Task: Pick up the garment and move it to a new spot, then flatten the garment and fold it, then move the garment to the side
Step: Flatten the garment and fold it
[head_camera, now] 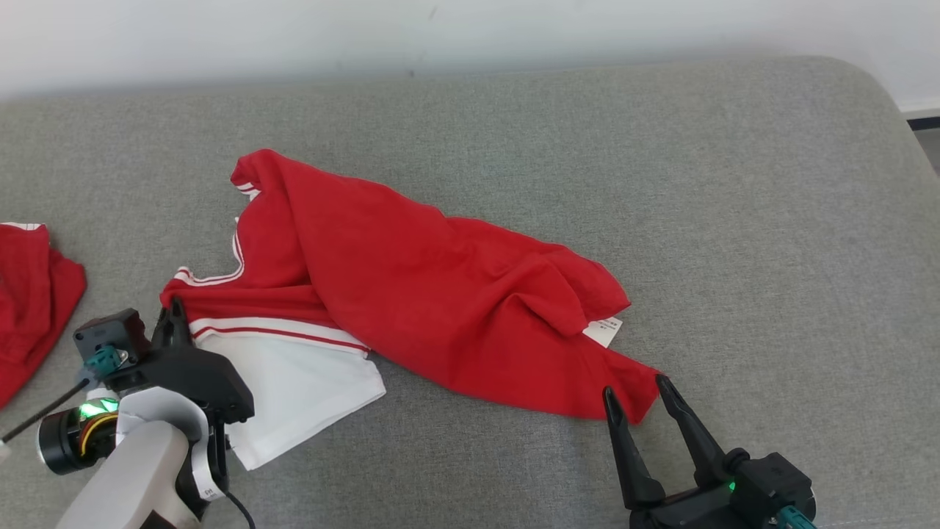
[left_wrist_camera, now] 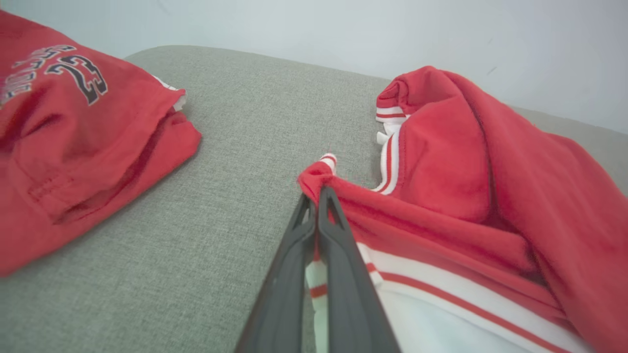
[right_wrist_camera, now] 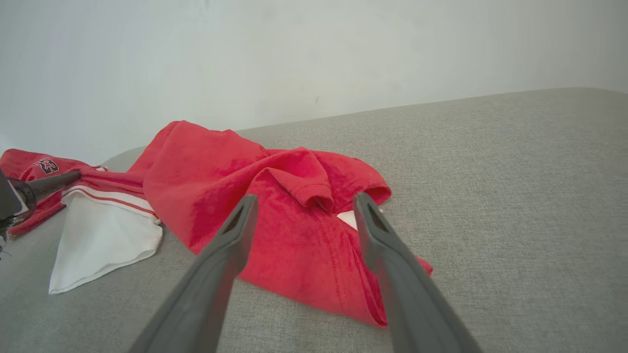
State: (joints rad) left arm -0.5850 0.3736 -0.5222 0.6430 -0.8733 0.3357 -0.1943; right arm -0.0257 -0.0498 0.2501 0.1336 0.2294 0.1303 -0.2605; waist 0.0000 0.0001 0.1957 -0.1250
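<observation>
A red garment (head_camera: 411, 294) with white sleeves and striped trim lies crumpled across the grey cushion (head_camera: 661, 184). Its white sleeve (head_camera: 294, 389) spreads toward the front left. My left gripper (head_camera: 174, 314) is shut on the garment's striped left corner (left_wrist_camera: 319, 169), with cloth pinched between the dark fingers (left_wrist_camera: 338, 255). My right gripper (head_camera: 637, 393) stands open at the garment's lower right corner (head_camera: 635, 389), a finger on either side of the hem. In the right wrist view the open fingers (right_wrist_camera: 235, 235) frame the red fabric (right_wrist_camera: 304, 230) and a white label.
A second red garment (head_camera: 29, 301) with printed lettering (left_wrist_camera: 73, 68) lies folded at the cushion's left edge. A pale wall (head_camera: 440, 29) runs behind the cushion. Bare grey cushion stretches to the right and along the front.
</observation>
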